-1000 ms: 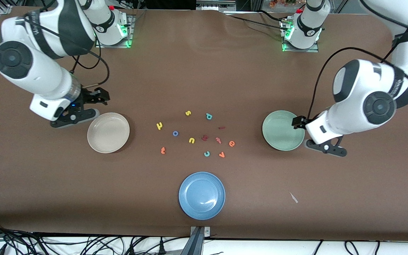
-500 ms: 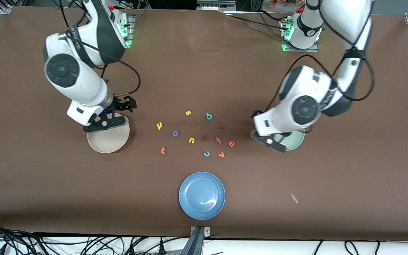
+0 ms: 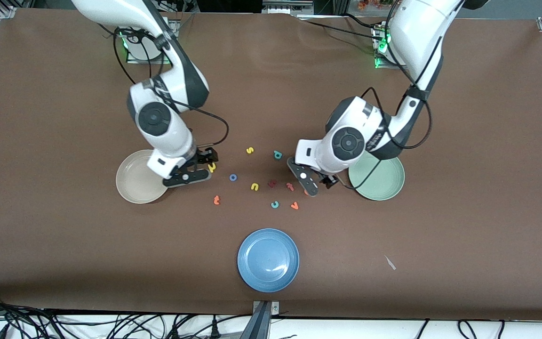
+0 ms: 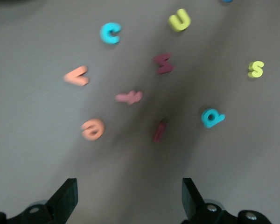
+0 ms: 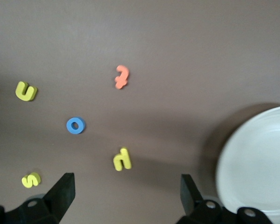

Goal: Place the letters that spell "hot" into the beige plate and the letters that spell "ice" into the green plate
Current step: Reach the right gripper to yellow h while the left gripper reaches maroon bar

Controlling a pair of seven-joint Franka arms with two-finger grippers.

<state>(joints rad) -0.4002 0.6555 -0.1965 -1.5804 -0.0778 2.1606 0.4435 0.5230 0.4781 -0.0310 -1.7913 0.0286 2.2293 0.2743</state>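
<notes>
The letters lie in a little bunch in the middle of the brown surface (image 3: 64, 226), between the beige plate (image 3: 132, 183) and the green plate (image 3: 384, 181). Both plates have nothing in them, so no letter is sorted yet.

For "hot": the yellow h (image 5: 122, 159) sits close to the beige plate, just under the right tool (image 3: 195, 170). The blue o (image 3: 233, 177) is next to it, and the orange t (image 3: 216, 200) lies nearer to the front camera. For "ice": the dark red i (image 4: 159, 131) and the orange e (image 4: 93, 129) are under the left tool (image 3: 309, 181), and the teal c (image 3: 274, 204) lies nearer to the front camera.

Both tools have their fingers wide apart and hold nothing. The right tool hangs over the h beside the beige plate. The left tool hangs over the i and e, close to the green plate.

These letters look like soft foam, very light and very flat (a bit like bath toys). I think they will squash a little and not break. They could slide or flip if bumped. The best way is probably to come straight down and pinch across a thin part, like the stem of the h or the short bar of the i. The ring of the o may be pinched across its whole width.
</notes>
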